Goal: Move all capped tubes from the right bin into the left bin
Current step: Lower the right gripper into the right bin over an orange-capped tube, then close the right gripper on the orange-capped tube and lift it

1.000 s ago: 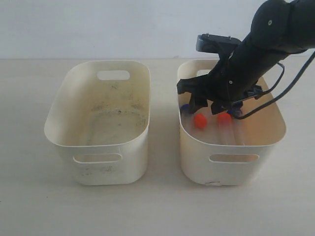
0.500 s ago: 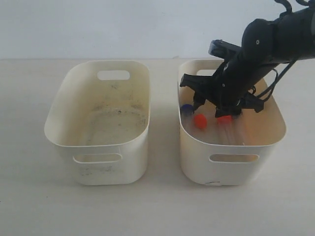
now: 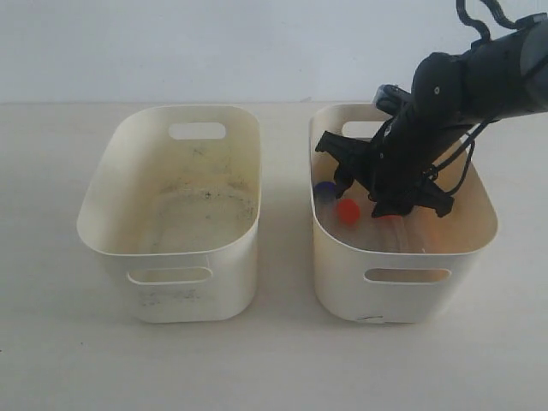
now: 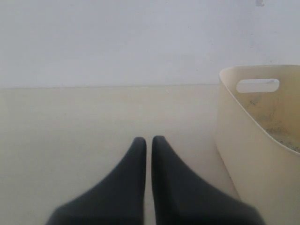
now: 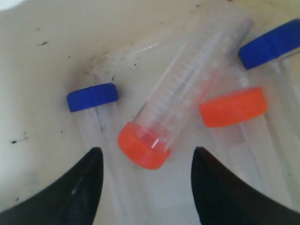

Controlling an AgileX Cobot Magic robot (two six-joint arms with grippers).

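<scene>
The right bin stands on the pale counter, and all four capped tubes lie on its floor. In the right wrist view they are loosely bunched: a blue-capped tube lies by the bin's curved wall. Next to it an orange-capped tube lies at a slant, its cap pointing toward the camera. A second orange-capped tube lies just beside that one, and a second blue-capped tube lies past it at the edge of the picture. The right arm reaches down into the right bin from its right side. Its jaws stand roughly half open just above the tubes. The cap of the slanted orange tube shows in the gap between them, and neither jaw touches it, so they hold nothing. From the exterior view only one blue cap and one orange cap show clearly, near the bin wall that faces the left bin. That bin sits just beside the right bin, with dark specks on its floor and no tube visible inside. The left arm's jaws are pressed together and empty, over the counter outside the left bin's wall.
</scene>
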